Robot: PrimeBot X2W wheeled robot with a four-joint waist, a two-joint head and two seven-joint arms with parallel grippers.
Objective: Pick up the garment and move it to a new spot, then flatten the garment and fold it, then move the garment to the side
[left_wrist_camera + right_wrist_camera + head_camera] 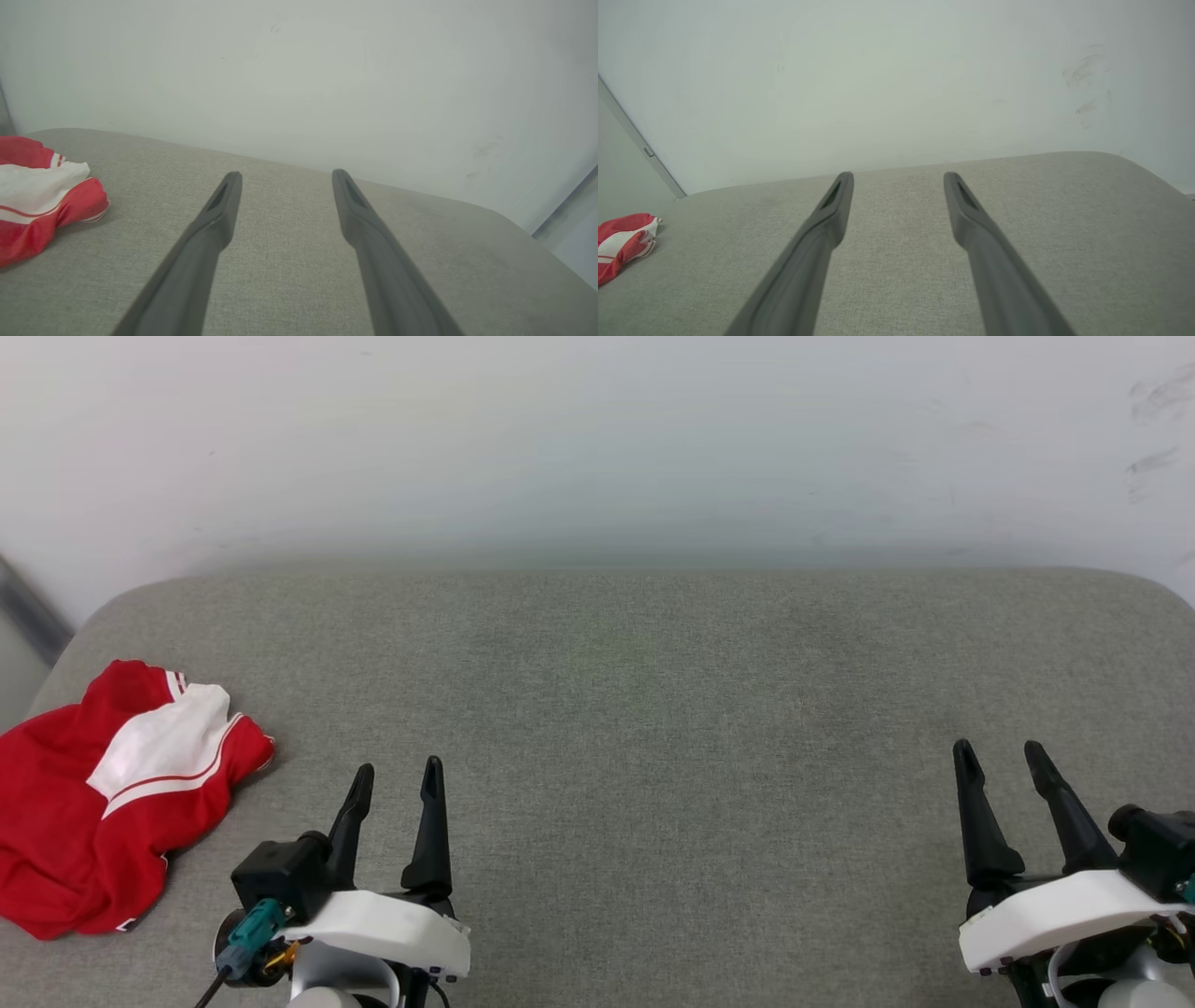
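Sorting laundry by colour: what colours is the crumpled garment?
The garment is red with a white, red-striped panel; clearest in the head view.

Plain indoor room — a grey fabric cushioned surface [653,709] with rounded corners set against a bare, scuffed white wall [597,448].

Before me spreads a broad padded surface covered in grey woven fabric [653,709], its far corners rounded and its far edge meeting a pale wall [597,448]. On it, at my far left and close to the left edge, lies a crumpled red T-shirt with a white, red-striped sleeve [103,793], bunched in a loose heap with the sleeve uppermost.
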